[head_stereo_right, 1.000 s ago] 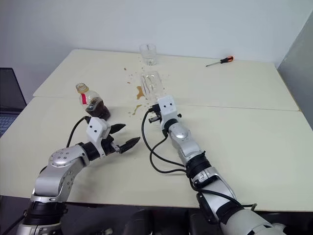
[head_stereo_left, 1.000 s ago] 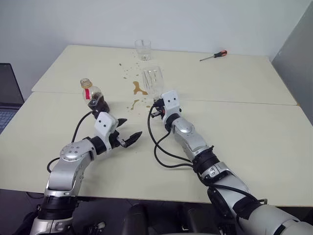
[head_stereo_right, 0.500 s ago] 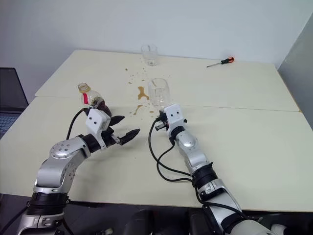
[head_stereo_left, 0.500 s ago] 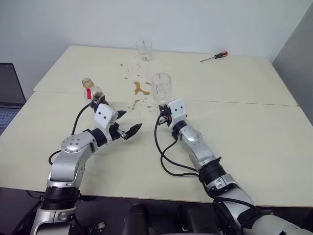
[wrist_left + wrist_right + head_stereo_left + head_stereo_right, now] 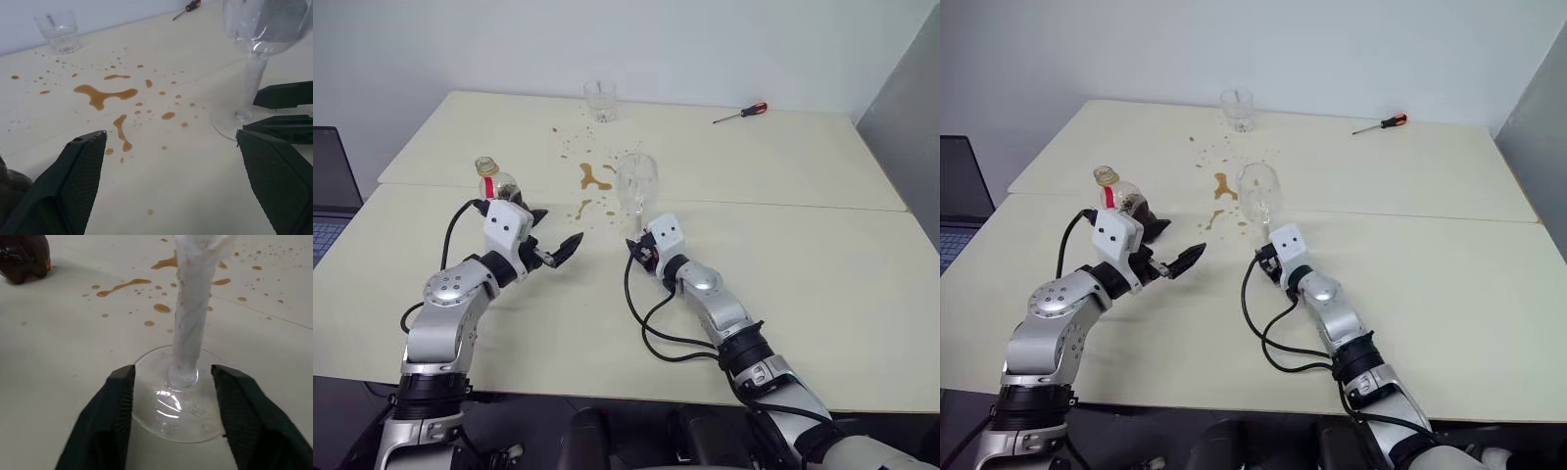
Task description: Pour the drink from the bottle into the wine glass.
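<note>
Right end effector (image 5: 171, 396) open astride upright wine glass (image 5: 636, 182) stem; left end effector (image 5: 171, 147) open, seemingly empty.

My right hand (image 5: 173, 404) fingers (image 5: 115, 406) straddle the wine glass (image 5: 188, 340) stem, parted, foot flat on the spill-spotted tabletop (image 5: 63, 357).

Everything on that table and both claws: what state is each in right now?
Clear stemmed wine glass: upright, empty.
Small clear plastic bottle: upright, dark drink at its base.
Short clear tumbler: upright, empty.
Brown spilled drink: puddled on table.
Left claw: open.
Right claw: open around the glass stem.
</note>
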Tool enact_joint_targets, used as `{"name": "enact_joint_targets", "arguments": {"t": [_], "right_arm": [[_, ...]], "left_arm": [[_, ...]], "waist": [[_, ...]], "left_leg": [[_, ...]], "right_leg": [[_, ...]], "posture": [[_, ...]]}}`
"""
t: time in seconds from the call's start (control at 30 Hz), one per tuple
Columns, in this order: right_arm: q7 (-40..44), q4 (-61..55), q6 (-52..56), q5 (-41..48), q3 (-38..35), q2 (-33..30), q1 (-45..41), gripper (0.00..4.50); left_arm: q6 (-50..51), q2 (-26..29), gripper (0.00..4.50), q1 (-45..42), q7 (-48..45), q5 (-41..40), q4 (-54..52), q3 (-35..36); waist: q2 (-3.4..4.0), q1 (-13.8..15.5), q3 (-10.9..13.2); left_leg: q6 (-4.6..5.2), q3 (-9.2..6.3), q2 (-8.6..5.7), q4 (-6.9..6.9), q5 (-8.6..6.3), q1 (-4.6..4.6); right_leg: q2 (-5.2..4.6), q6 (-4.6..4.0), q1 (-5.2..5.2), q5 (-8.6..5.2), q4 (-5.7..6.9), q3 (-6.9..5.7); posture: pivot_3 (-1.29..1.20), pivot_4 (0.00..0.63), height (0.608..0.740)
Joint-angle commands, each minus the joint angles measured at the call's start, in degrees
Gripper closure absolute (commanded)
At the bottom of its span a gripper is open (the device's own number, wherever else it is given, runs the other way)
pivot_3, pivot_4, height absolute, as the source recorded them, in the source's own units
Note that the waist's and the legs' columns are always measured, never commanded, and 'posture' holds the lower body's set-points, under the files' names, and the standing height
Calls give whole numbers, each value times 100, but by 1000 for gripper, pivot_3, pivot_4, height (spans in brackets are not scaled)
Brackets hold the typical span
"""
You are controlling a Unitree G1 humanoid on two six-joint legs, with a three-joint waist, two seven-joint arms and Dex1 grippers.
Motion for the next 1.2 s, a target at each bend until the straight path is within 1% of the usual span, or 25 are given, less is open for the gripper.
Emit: {"name": "enact_joint_targets", "arguments": {"t": [0.03,0.07,0.1,0.13,0.2,0.27,0.33,0.37,0.4,0.43,0.47,0.53,0.63,0.77,0.9,0.97,1.2], "right_arm": [[226,-983,241,99,-158,-250,104,628],[272,-1189,359,143,-190,-325,163,225],[326,-1417,497,189,-223,-419,227,29],[447,-1756,708,258,-289,-598,323,29],[1006,-2795,1645,743,-506,-1163,548,29],[1454,-3513,2295,1095,-570,-1648,680,29],[2040,-4168,2883,1391,-709,-2499,825,29],[2427,-4478,3134,1612,-926,-3056,888,29],[2658,-4669,3309,1788,-1074,-3427,913,29],[2839,-4777,3540,2029,-1331,-3764,829,29],[2917,-4830,3703,2199,-1485,-3962,749,29],[3177,-4932,4111,2734,-1855,-4358,237,29],[3177,-5016,4498,3083,-1891,-4511,-480,29],[2977,-5042,4989,3500,-1787,-4324,-1257,29],[2851,-5079,4992,3444,-1504,-4244,-1430,29],[2826,-5098,5008,3473,-1467,-4253,-1433,29],[2841,-5238,5110,3580,-1337,-4338,-1448,29]], "left_arm": [[-122,-10,0,119,94,-33,22,206],[-132,-11,0,150,119,-34,44,228],[-140,-20,0,182,167,-39,72,278],[-168,-53,0,247,256,-41,104,364],[-220,-146,0,507,464,-42,28,529],[-227,-209,0,708,538,-55,-138,583],[-327,-355,0,946,781,-1,-316,671],[-405,-498,0,1056,998,2,-366,791],[-450,-595,0,1114,1150,3,-389,878],[-556,-678,0,1148,1323,57,-321,971],[-633,-720,0,1159,1421,97,-261,1026],[-829,-741,0,1073,1603,218,33,1093],[-989,-749,0,817,1743,228,341,1148],[-1155,-724,0,389,1753,173,816,1131],[-1341,-719,0,44,1766,229,1243,1055],[-1410,-725,0,-15,1779,236,1314,1042],[-1499,-603,0,-242,1744,314,1519,980]], "waist": [[0,7,0],[0,14,0],[0,18,0],[0,23,0],[0,30,0],[0,34,0],[1,38,1],[2,48,2],[3,61,2],[2,64,2],[1,62,3],[1,36,4],[5,0,7],[-1,23,3],[-1,44,3],[-1,45,3],[-1,48,3]], "left_leg": [[0,0,-1,0,0,0],[0,1,-1,-1,0,0],[0,0,0,-1,0,0],[0,0,0,-1,0,0],[0,-1,1,-1,0,-1],[0,0,3,-2,0,-4],[0,1,3,-2,0,-4],[0,0,1,-1,0,-4],[1,0,1,-1,-1,-4],[1,0,0,-2,-1,-4],[2,1,-2,-2,-1,-3],[2,-2,-3,0,-1,-3],[4,-18,-6,-6,0,15],[4,-27,0,-22,1,23],[4,-18,-2,-21,1,4],[4,-17,-5,-21,1,-6],[3,-18,-6,-29,0,-15]], "right_leg": [[0,0,0,0,-1,0],[0,1,0,0,-1,0],[0,1,0,0,-2,-1],[0,1,1,0,-1,-2],[-2,1,1,-1,-3,-3],[-6,1,2,-1,-4,-2],[-10,2,2,-1,-6,-2],[-12,2,3,-1,-8,-4],[-15,2,6,-1,-12,-6],[-17,5,8,-3,-19,-7],[-16,5,9,-3,-21,-6],[-14,7,13,-3,-36,-6],[11,3,13,7,-33,4],[32,-5,14,4,-30,0],[24,-6,7,4,-40,0],[11,-28,6,18,-54,-2],[4,-14,8,16,-81,-2]], "posture": [[0,150,740],[0,150,740],[0,150,740],[0,150,740],[0,150,740],[0,150,740],[0,150,740],[0,150,740],[0,150,740],[0,150,740],[0,150,740],[0,150,740],[0,150,740],[0,150,740],[0,150,740],[0,150,740],[0,150,740]]}}
